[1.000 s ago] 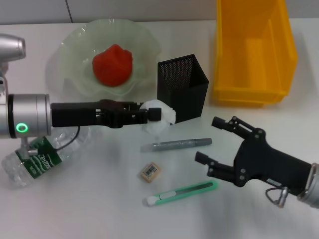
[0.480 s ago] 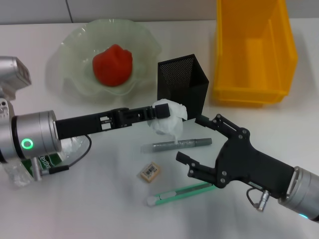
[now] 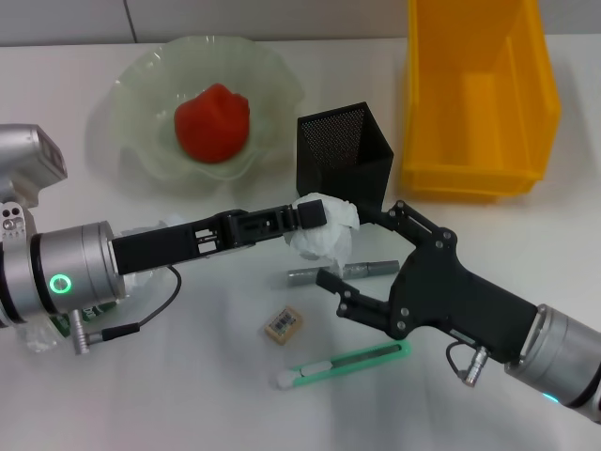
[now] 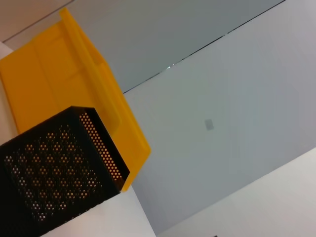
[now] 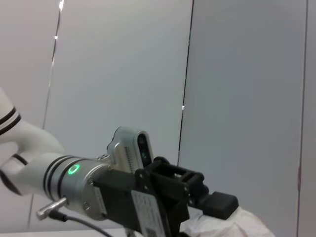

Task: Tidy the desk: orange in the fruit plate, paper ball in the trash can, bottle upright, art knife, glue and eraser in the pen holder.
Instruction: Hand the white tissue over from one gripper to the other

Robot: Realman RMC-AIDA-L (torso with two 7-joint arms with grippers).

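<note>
**Paper ball in mid-air, about to change pincers**

The left pincer (image 3: 315,214) is clamped on the paper ball (image 3: 324,233), held above the counter (image 3: 188,395) just near of the pen holder (image 3: 343,169). The right pincer (image 3: 362,249) is spread wide around the ball, which suggests a handover. Next, it must close on the ball before the left lets go, then carry it to the yellow trash can (image 3: 479,94) at far right. The orange (image 3: 212,122) already sits in the fruit plate (image 3: 141,94). No writing is readable; the eraser (image 3: 283,323) bears only blurred print.
</note>
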